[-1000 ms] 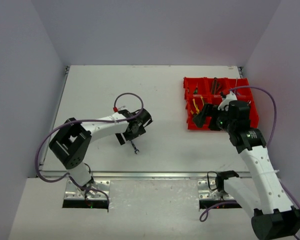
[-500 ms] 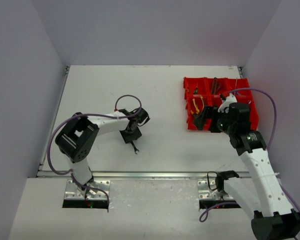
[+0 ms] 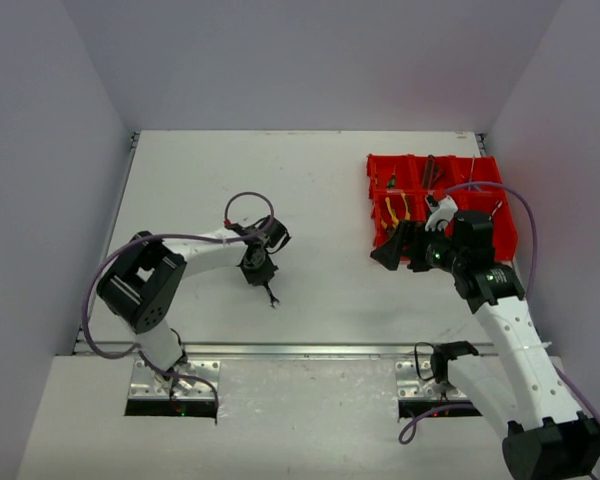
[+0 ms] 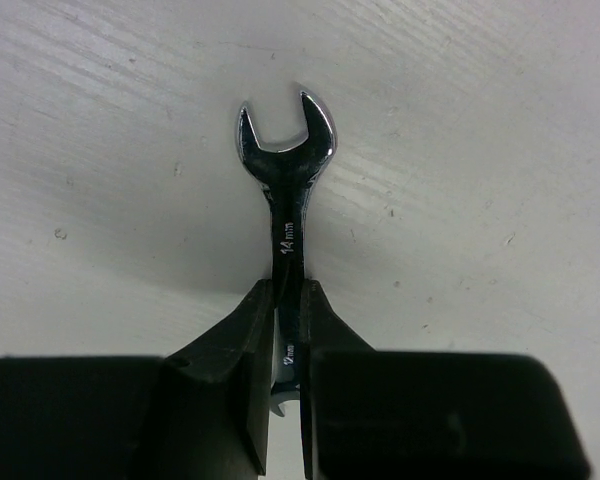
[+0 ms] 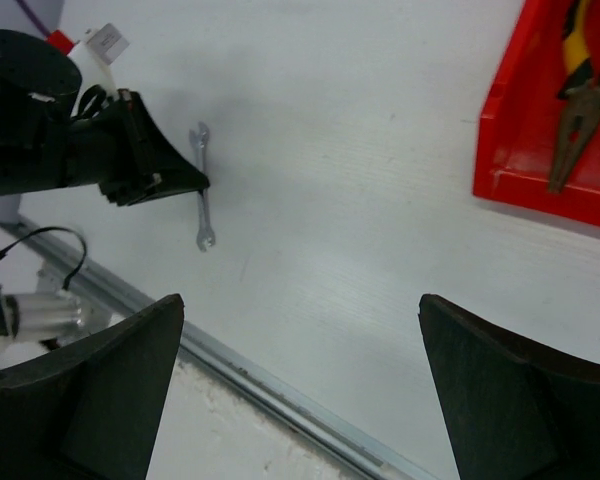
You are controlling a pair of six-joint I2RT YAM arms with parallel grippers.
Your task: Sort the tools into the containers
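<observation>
The silver wrench (image 4: 285,190) is showing "14 mm" on its shank. A second size mark is sitting half hidden between the fingers. The left end effector (image 4: 286,295) is clamping that shank tight, at 7 o'clock from the centre of the surface (image 3: 330,200). The right end effector (image 5: 297,310) is gaping wide, gripping nothing, beside the red bin (image 3: 371,195) at 3 o'clock, near the right edge.

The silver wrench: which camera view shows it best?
The left wrist view. There the wrench fills the middle of the picture, its open end and size marking are clear, and the left claw is shut on its shank. The top external view shows only a tiny dark sliver; the right wrist view shows it small, far off.
</observation>
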